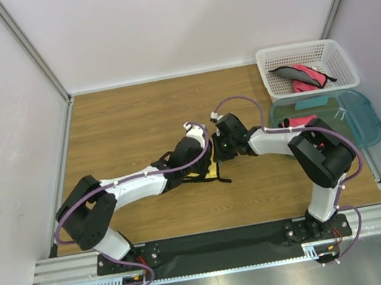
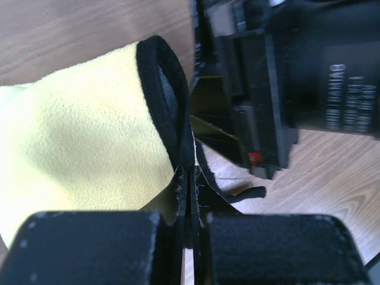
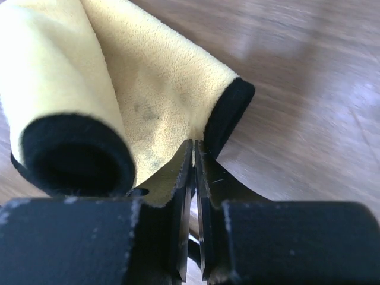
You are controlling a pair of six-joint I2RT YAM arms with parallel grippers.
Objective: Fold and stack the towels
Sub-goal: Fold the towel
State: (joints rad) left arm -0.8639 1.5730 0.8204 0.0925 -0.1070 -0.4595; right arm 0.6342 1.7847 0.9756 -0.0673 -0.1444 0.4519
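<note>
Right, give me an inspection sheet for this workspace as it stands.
Surface: wooden table, bare around the arms.
Job's things: yellow towel partly rolled, held at table centre; red towels lying in the basket.
Clutter: white basket and teal tub at the far right.
Grippers: left gripper and right gripper both shut on the yellow towel's black edge.
Cables: purple cables looped along both arms.
Surroundings: white walls on three sides.

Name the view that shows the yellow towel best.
Right wrist: the yellow towel is close and large, its curl and black edging clear. Left wrist shows one yellow face and a black edge, partly blocked. Top shows only a sliver.
</note>
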